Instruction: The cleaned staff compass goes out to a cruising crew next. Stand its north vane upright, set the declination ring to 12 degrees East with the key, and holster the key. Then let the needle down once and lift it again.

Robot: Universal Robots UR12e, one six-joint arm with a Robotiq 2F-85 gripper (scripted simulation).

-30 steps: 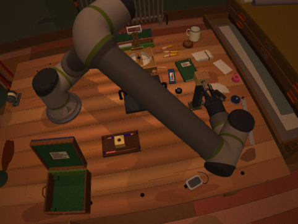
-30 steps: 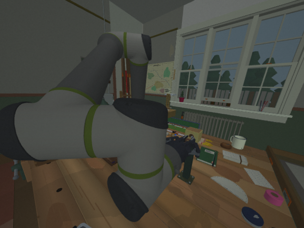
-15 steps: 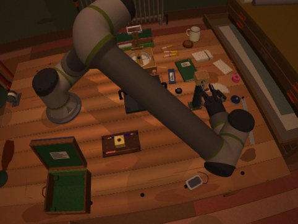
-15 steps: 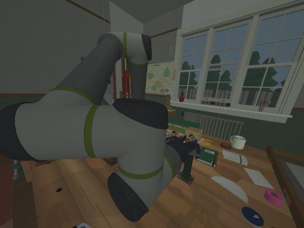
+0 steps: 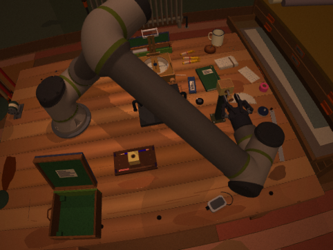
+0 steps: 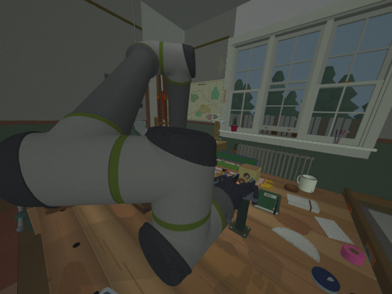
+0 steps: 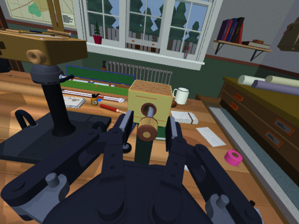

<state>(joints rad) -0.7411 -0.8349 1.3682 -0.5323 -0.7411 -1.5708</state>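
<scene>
Right of the bench's middle, a tan holster block point(image 5: 225, 85) point(image 7: 150, 105) sits on a dark green post point(image 5: 219, 109) point(image 6: 243, 215). The key point(image 7: 147, 125), with a knurled brass head, sticks out of the block's round socket toward me. My gripper point(image 7: 148, 126) point(image 5: 238, 101) is open around the key's head and holds nothing. The staff compass point(image 5: 158, 65) point(image 7: 40, 49), a brass box on a dark stand with a black base plate point(image 7: 48, 137), stands to the left. Its vane point(image 5: 150, 36) rises at its far end.
The green post stands directly under my fingers. A green book point(image 5: 207, 77), mug point(image 5: 217, 37), pink tape roll point(image 7: 233, 157) and papers lie beyond and right. A cabinet point(image 7: 262, 113) lines the bench's right edge. An open green-lined case point(image 5: 70, 196) sits at the near left.
</scene>
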